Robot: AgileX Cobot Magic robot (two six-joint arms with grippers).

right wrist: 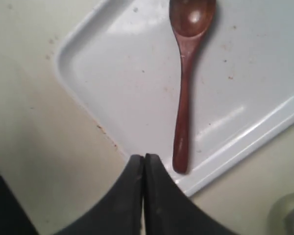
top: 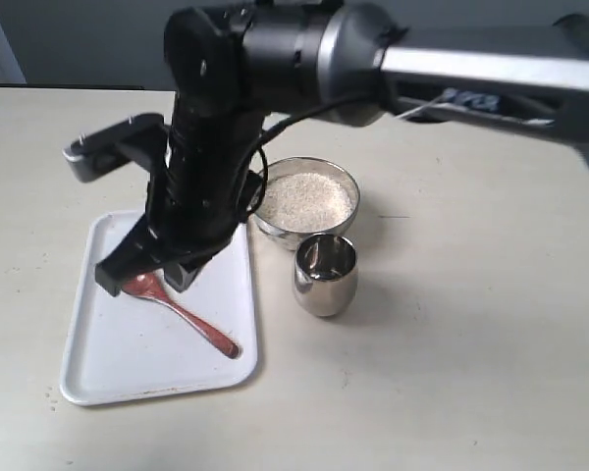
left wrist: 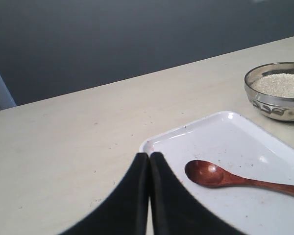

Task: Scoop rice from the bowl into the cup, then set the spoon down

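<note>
The dark wooden spoon (top: 182, 312) lies loose on a white tray (top: 128, 363), with its oval end toward the tray's far left. The steel bowl (top: 348, 182) beside the tray holds the rice (top: 304, 199). The steel cup (top: 325, 277) stands just in front of the bowl. My right gripper (top: 128, 272) reaches across and hangs above the tray, shut and empty; its wrist view shows the spoon (right wrist: 184, 98) beyond the gripper (right wrist: 143, 157). My left gripper (left wrist: 149, 155) is shut and empty by a tray corner, apart from the spoon (left wrist: 220, 176). The exterior view does not show it.
The right arm's dark bulk (top: 275, 59) spans the upper part of the exterior view and hides part of the table behind the bowl. The beige tabletop (top: 471, 373) stretches right of the cup. A dark wall (left wrist: 137, 39) lies past the table's far edge.
</note>
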